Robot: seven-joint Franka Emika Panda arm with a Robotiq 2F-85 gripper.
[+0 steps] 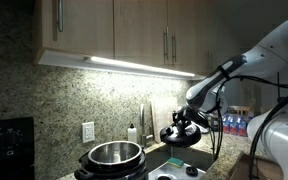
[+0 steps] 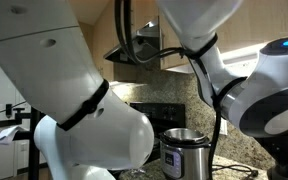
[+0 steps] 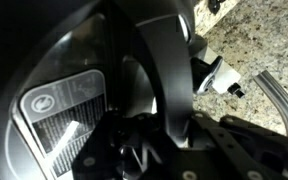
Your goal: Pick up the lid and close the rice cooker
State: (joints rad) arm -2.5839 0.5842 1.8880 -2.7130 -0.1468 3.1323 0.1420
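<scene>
Kitchen corner around me. Wooden upper cabinets with slim metal handles run along the top. A light strip under them glows on the speckled granite backsplash, which has a white outlet set in it. A tall metal faucet stands at the back, with a small bottle just beside it. Water bottles cluster further along. Wrist view shows the table is the same speckled granite.

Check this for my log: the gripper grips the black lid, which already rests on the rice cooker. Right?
Not quite. The gripper does grip the lid, but the lid hangs in the air, apart from the rice cooker, whose steel pot is open, as an exterior view shows.
</scene>
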